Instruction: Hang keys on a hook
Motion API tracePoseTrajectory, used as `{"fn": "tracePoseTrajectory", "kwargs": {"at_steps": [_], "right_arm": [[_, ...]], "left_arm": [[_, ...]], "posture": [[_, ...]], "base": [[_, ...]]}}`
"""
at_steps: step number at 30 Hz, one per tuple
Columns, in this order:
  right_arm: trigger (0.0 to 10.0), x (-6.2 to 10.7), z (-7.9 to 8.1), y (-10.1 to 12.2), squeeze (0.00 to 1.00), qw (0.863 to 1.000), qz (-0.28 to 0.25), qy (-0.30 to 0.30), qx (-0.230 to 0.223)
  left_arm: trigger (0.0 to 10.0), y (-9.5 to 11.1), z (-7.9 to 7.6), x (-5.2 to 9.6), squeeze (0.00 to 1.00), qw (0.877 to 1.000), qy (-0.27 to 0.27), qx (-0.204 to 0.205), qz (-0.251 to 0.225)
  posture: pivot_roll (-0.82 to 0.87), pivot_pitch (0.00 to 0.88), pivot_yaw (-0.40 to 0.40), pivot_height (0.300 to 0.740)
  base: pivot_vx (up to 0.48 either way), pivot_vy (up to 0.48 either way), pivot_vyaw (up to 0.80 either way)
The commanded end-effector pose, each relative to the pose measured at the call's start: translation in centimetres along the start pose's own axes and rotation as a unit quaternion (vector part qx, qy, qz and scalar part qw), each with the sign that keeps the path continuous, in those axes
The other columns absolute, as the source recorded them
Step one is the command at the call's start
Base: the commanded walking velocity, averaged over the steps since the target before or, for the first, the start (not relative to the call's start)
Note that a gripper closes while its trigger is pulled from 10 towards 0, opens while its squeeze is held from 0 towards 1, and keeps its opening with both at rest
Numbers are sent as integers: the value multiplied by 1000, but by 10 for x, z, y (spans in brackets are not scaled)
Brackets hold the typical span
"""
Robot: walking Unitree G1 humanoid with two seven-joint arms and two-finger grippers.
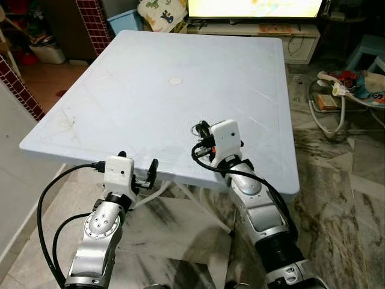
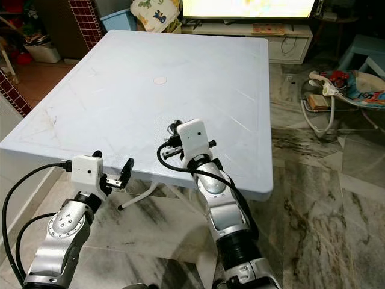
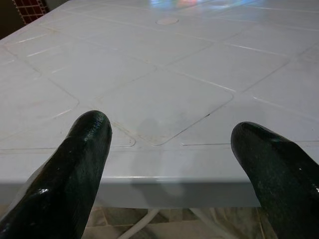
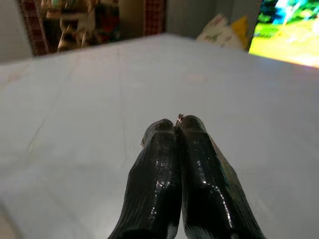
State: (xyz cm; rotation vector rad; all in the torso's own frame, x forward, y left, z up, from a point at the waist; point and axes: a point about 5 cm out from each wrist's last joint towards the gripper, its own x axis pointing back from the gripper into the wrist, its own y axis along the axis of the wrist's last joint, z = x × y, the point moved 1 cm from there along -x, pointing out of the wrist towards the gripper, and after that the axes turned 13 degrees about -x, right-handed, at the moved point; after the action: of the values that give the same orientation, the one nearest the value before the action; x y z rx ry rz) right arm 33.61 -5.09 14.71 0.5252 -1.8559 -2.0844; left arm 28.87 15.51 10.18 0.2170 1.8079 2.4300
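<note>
My right gripper [image 1: 200, 129] hovers low over the near middle of the white plastic table [image 1: 180, 54]. Its fingers are shut, and a thin sliver of a metal key ring [image 4: 179, 117] pokes out between the fingertips [image 4: 164, 130]; the keys themselves are hidden. My left gripper [image 1: 138, 161] is at the table's near edge, left of the right arm. It is open, with its fingers [image 3: 92, 129] spread wide and nothing between them.
A small round plug [image 1: 175, 80] sits in the table's centre. Behind the table stand a TV cabinet [image 1: 301, 39], a blue bin [image 1: 123, 21] and a brick pillar [image 1: 95, 24]. A baby bouncer [image 1: 343, 90] lies on the marble floor to the right.
</note>
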Motion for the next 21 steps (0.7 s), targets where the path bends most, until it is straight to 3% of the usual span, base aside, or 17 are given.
{"fn": "tracePoseTrajectory", "kwargs": {"at_steps": [1,2,3,4,5,7,11,16,21], "right_arm": [[3137,1,2,-2,0,1000,13,10,-2],[3765,2,0,-4,0,1000,23,7,0],[7529,2,-2,-8,0,999,38,1,-4],[7529,2,-5,-11,0,998,55,-5,-10],[10000,1,-5,-11,0,998,55,-6,-8],[10000,1,-6,-2,0,999,34,-8,-35],[10000,2,-5,4,0,1000,24,4,-9],[10000,6,-2,6,0,999,25,25,14],[10000,9,1,6,0,999,23,39,9]], "left_arm": [[10000,-6,-1,1,0,1000,-4,-6,14],[10000,-6,-2,0,0,1000,-5,-5,14],[10000,-6,-2,0,0,1000,-5,-4,14],[10000,-5,-3,0,0,1000,-6,-4,13],[10000,-5,-3,-1,0,1000,-6,-3,12],[10000,-3,-4,-1,0,1000,-1,-1,8],[10000,-3,-2,-1,0,1000,11,0,4],[10000,-3,-2,-1,0,1000,14,2,3],[10000,-2,-3,-1,0,1000,14,3,2]], "posture": [[26,79,64,740],[24,78,64,740],[24,79,64,740],[24,77,61,740],[24,77,60,740],[24,76,54,740],[26,75,47,740],[26,75,44,740],[21,77,45,740]], "base": [[0,0,0],[0,0,0],[0,0,0],[0,0,0],[0,0,0],[0,0,0],[0,0,0],[0,0,800],[0,0,800]]}}
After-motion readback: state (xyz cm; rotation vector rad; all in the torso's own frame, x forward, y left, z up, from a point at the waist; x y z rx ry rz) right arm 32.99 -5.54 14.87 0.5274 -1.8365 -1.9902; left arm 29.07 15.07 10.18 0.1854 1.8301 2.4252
